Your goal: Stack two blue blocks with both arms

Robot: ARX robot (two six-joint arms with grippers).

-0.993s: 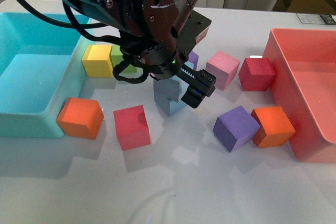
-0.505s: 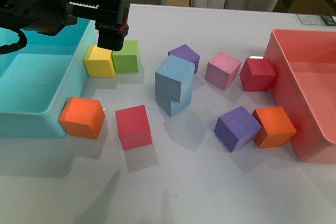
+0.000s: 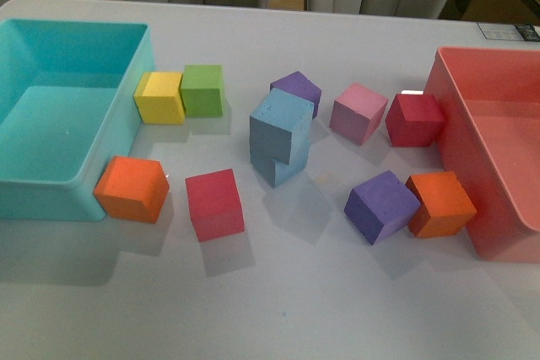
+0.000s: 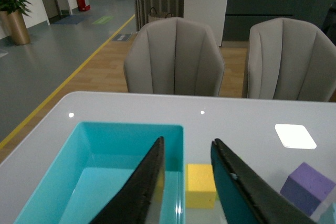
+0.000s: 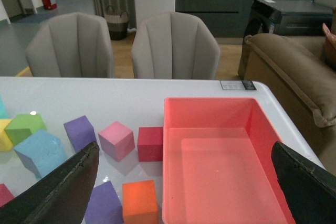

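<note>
The upper blue block sits skewed, seemingly overhanging the lower, and could topple; both hands are empty.

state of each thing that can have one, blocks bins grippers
upper blue block: stacked on the lower one, twisted off square
lower blue block: on the table, under it
turquoise bin: empty
red bin: empty
left gripper: closing, holding nothing
right gripper: open, holding nothing
</note>
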